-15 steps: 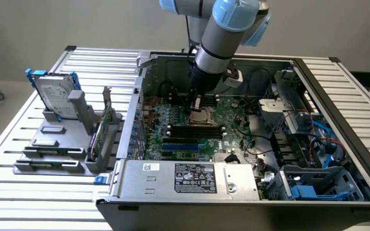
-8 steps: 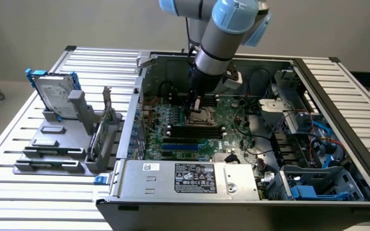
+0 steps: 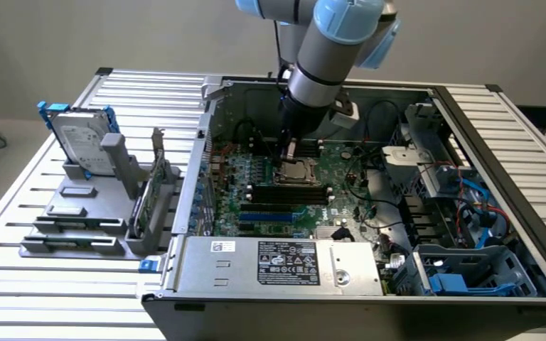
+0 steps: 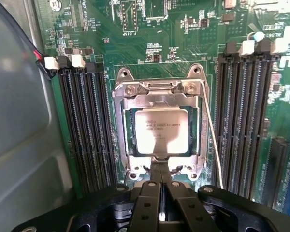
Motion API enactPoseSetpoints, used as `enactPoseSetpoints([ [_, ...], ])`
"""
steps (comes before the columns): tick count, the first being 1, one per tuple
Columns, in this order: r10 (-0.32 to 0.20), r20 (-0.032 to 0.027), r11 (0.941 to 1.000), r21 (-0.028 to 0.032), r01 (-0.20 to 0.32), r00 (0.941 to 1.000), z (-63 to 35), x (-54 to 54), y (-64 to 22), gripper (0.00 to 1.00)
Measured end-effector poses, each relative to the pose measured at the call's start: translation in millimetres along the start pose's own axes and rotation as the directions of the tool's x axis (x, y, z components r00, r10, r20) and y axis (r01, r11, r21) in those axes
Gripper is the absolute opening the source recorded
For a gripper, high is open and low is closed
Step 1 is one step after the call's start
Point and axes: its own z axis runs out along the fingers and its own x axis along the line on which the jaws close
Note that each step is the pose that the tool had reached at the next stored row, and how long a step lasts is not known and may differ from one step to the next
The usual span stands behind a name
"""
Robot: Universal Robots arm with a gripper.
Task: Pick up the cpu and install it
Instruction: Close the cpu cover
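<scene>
The arm is reaching down into the open computer case (image 3: 500, 128), and its gripper (image 3: 292, 150) is hanging just above the motherboard (image 4: 183, 43). In the wrist view the gripper (image 4: 160, 169) is clenched, its two black fingers (image 4: 152, 191) pressing together with nothing between them. Their tips are meeting at the near edge of the metal socket frame (image 4: 121, 125), and they seem to be touching it, though contact is hard to judge from this angle. The cpu (image 4: 161, 131) is lying flat inside that frame with its silver top and printed lettering facing up. A thin wire lever (image 4: 211, 135) is running along one side of the socket. Rows of black memory slots (image 4: 84, 125) are flanking the socket on both sides. In the exterior view the cpu (image 3: 298, 170) is showing directly below the gripper. On the exterior view's left, a hard drive (image 3: 76, 135) with blue brackets is standing upright in a grey rack (image 3: 74, 227) on the slatted table (image 3: 26, 284), beside the case.
</scene>
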Motion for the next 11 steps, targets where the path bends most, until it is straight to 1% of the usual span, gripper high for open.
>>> enactPoseSetpoints([
  [5, 0.008, -0.002, 1.0, -0.0006, -0.008, 1.0, -2.2, 0.1, -0.8, 0.11],
  [7, 0.01, -0.0062, 1.0, -0.0003, -0.01, 0.9999, -5.8, 0.0, -3.4, 0.11],
  [9, 0.01, -0.0124, 1.0, 0.0, -0.01, 0.9999, -8.6, -0.5, -7.3, 0.11],
  [11, 0.011, -0.0162, 0.9999, 0.0002, -0.011, 0.9998, -9.9, -1.2, -11.0, 0.11],
])
